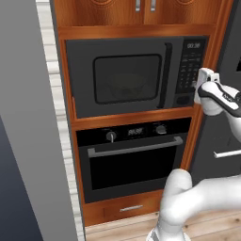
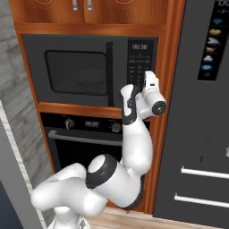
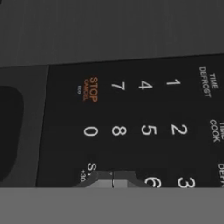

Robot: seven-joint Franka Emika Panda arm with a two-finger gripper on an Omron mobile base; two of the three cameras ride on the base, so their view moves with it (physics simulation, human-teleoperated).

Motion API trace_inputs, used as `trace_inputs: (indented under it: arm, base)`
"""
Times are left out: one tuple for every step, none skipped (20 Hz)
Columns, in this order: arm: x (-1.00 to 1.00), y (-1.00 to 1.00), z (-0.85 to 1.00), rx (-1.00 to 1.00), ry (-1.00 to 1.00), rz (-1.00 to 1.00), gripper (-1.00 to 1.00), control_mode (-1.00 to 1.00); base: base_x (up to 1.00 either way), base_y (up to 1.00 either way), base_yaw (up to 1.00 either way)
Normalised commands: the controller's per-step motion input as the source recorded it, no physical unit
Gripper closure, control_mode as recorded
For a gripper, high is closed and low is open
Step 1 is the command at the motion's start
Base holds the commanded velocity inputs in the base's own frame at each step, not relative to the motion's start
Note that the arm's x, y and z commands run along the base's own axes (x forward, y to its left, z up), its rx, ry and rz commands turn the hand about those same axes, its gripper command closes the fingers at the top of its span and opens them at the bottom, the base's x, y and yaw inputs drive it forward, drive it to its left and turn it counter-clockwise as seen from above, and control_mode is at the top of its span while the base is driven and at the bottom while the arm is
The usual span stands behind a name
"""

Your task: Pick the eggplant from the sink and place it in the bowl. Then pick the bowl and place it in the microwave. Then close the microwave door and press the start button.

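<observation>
Pressing close against the microwave's (image 1: 136, 75) keypad (image 2: 135, 67), the jaws (image 3: 113, 177) are pinched together with nothing between them, their tips meeting over the 9 key, between the start button and the 6 key. The microwave door (image 2: 74, 71) is shut. Through its window the bowl (image 1: 126, 84) shows faintly inside. Below sits the oven (image 1: 134, 157).

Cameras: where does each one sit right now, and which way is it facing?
Left base view: behind-left of the arm, facing the shut microwave door; arm at lower right.
Right base view: behind-right, facing the keypad panel; arm at lower left.
Hand view: on the hand, close against the keypad, gripper at the bottom.
Both base views share the microwave and oven.
</observation>
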Motion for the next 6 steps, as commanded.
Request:
trace_inputs:
  arm:
    - [0.31,-0.01,-0.44,0.0,0.0,0.0,1.0,-1.0]
    - [0.38,0.0,-0.46,0.0,0.0,0.0,1.0,-1.0]
    - [0.47,0.0,-0.49,0.0,0.0,0.0,1.0,-1.0]
    - [0.47,0.0,-0.54,0.0,-0.01,0.0,1.0,-1.0]
    - [0.49,0.0,-0.55,0.0,0.0,0.0,1.0,-1.0]
    - [0.49,0.0,-0.54,0.0,0.0,0.0,1.0,-1.0]
  base:
    - [0.0,0.0,0.0]
    - [0.0,0.0,0.0]
    - [0.0,0.0,0.0]
    - [0.0,0.0,0.0]
    - [0.0,0.0,0.0]
    - [0.0,0.0,0.0]
